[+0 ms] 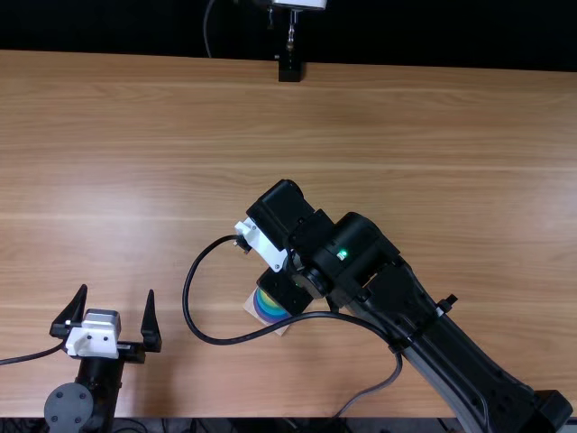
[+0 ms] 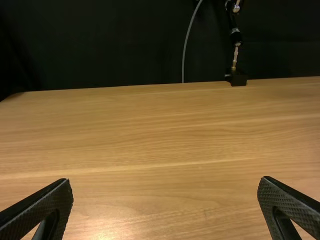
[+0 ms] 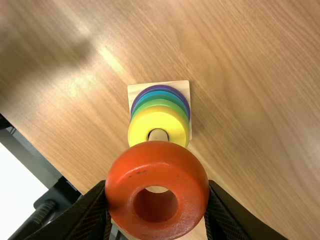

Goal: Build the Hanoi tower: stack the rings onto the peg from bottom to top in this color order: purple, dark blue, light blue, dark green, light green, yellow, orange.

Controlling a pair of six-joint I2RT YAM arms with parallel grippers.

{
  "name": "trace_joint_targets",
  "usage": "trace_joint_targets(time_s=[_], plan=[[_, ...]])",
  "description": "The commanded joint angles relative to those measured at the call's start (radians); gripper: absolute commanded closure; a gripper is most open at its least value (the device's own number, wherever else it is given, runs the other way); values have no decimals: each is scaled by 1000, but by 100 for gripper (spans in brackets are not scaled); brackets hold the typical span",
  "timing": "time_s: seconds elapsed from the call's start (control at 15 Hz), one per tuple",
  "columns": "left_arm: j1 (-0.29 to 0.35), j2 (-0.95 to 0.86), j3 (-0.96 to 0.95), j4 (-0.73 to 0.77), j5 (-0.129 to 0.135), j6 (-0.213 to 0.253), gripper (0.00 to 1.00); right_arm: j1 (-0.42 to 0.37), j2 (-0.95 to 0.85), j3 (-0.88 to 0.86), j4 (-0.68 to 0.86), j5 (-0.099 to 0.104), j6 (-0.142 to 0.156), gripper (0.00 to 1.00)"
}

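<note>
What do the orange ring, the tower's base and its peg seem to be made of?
The orange ring looks like painted wood, possibly plastic: glossy, with soft highlights and small dark marks. The base seems bare, matte wood, by its pale tan, sheenless face. The peg is similarly pale, so probably wood too.

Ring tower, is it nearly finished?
Nearly, it seems. The purple, blue and green rings look stacked, with the yellow ring on top around the peg. The right jaws hold the orange ring above yellow. Left to do: settle orange down and let go.
</note>
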Motion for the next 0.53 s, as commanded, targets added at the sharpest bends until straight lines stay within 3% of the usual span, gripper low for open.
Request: trace_joint_targets(time_s=[0.0, 0.47], plan=[[8, -12, -24, -4, 2, 8, 0, 3, -17, 31, 2, -10, 3, 100], [8, -12, -24, -4, 2, 8, 0, 1, -14, 25, 2, -10, 3, 100]])
